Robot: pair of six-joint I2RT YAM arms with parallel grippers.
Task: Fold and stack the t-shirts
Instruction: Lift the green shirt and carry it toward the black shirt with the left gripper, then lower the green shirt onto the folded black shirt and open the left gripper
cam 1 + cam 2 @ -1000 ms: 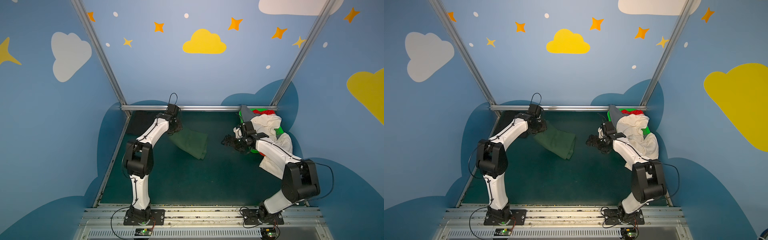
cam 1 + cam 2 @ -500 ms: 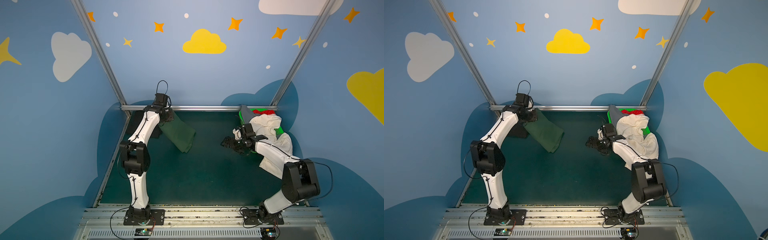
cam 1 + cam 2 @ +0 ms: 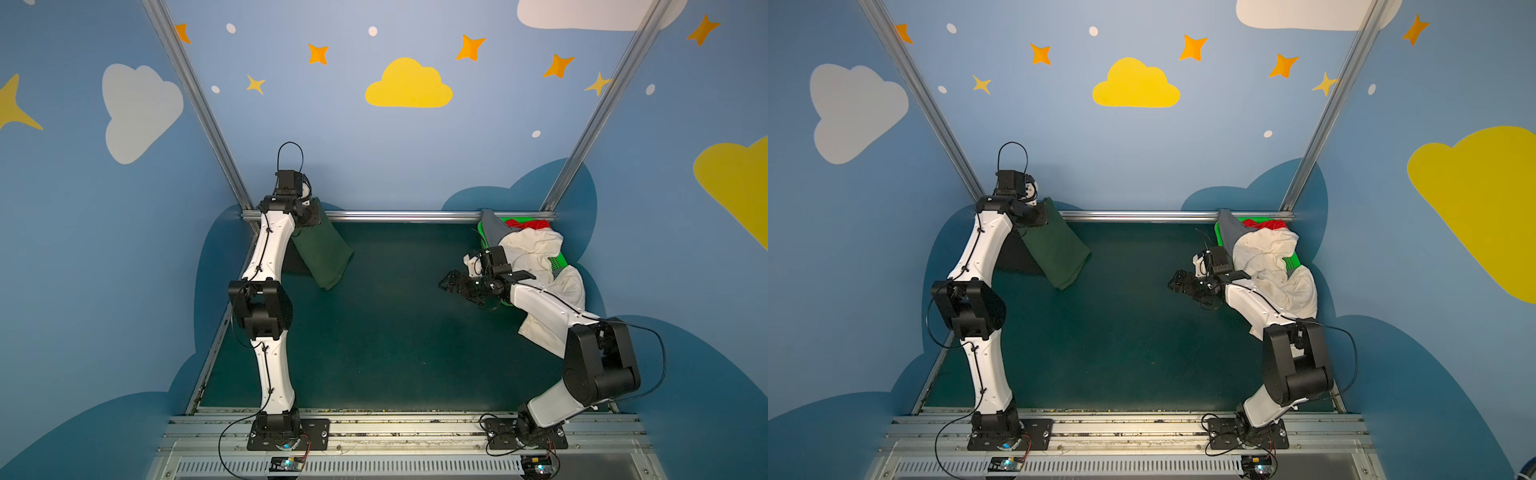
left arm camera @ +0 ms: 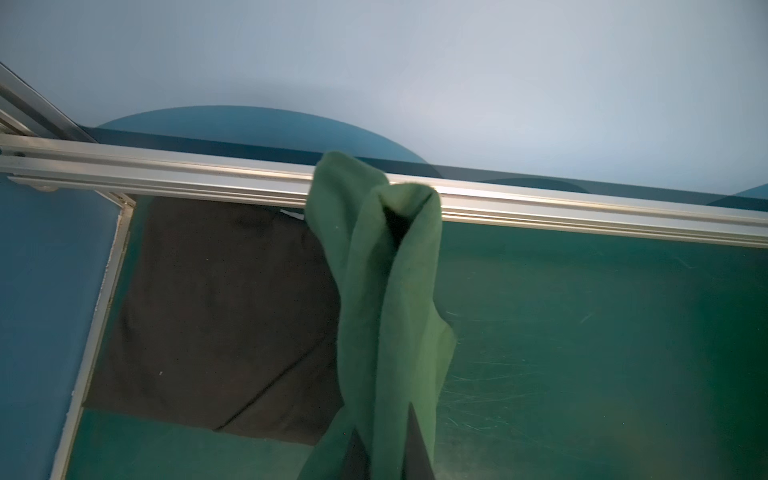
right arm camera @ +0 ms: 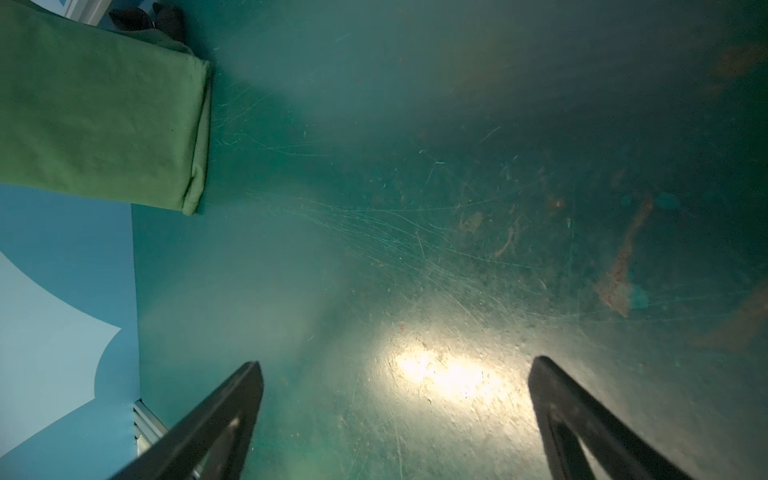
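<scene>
A folded dark green t-shirt hangs at the back left of the table. My left gripper is shut on its upper edge, and the cloth trails away between the two fingers. A black t-shirt lies flat in the back left corner, partly behind the green one. My right gripper hovers open over bare table at the right, with nothing between its fingers. Cream-white, red and grey t-shirts are heaped at the back right.
A bright green mesh basket under the heap stands in the back right corner. The white shirt spills over its side onto the table behind my right arm. An aluminium rail runs along the table's back edge, with blue walls close around.
My left arm has swung up and back toward the left corner, carrying the green t-shirt off the table middle to hang beside the black one. The right arm has barely moved.
</scene>
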